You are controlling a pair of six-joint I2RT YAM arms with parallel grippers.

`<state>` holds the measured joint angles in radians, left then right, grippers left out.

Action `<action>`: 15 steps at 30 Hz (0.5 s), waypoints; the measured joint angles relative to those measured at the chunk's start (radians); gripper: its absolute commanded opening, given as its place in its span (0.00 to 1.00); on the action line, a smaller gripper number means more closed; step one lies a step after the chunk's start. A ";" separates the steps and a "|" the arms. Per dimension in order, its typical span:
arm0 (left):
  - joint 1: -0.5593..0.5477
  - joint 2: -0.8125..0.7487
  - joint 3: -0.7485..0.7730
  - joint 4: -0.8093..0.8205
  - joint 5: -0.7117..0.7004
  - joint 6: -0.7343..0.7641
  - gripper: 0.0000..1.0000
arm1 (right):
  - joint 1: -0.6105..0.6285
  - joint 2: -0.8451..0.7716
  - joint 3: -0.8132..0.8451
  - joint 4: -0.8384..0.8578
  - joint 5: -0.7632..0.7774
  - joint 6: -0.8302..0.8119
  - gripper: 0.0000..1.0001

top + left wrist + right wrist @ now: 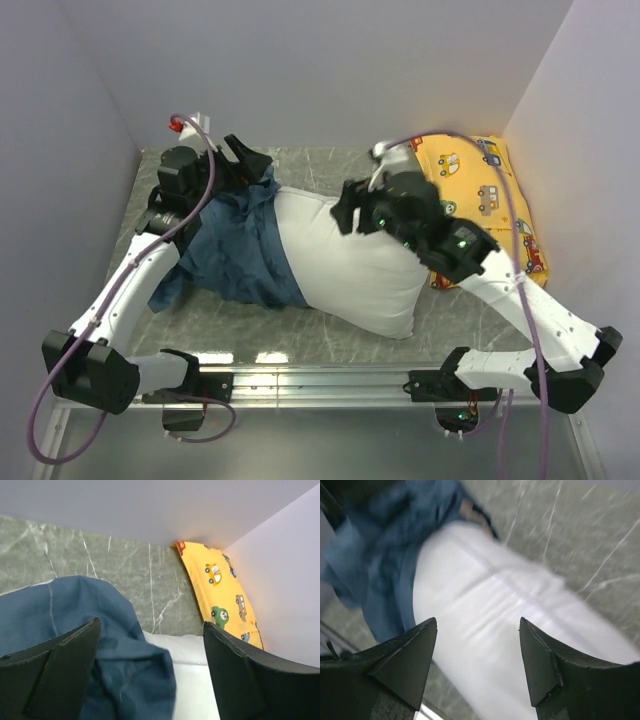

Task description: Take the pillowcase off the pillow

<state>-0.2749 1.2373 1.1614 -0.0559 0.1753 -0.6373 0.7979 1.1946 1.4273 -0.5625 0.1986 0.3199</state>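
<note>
The job looks well past halfway. Most of the white pillow (350, 265) lies bare, slanting across the bench (330, 165), and only its left end sits inside the blue pillowcase (235, 245), which is bunched up in folds there. The left pincer (252, 162) is at the far edge of that bunched fabric, its fingers spread wide with cloth lying loosely between them, not clamped. The right pincer (348, 212) hovers over the pillow's bare far side, also released and holding nothing. What is left, by the look of it, is to draw the last stretch of cover off the left end.
</note>
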 measured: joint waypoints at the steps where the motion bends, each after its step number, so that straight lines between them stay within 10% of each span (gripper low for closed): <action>1: 0.001 -0.011 0.016 -0.016 -0.005 0.006 0.91 | 0.025 0.001 -0.034 0.005 0.008 0.000 0.74; 15: -0.041 -0.354 -0.234 -0.056 -0.025 -0.014 0.91 | 0.097 0.214 -0.173 0.089 0.132 -0.011 0.81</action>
<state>-0.3157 0.8829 0.9276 -0.1116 0.1501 -0.6510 0.8944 1.4082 1.2545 -0.4732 0.3302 0.3084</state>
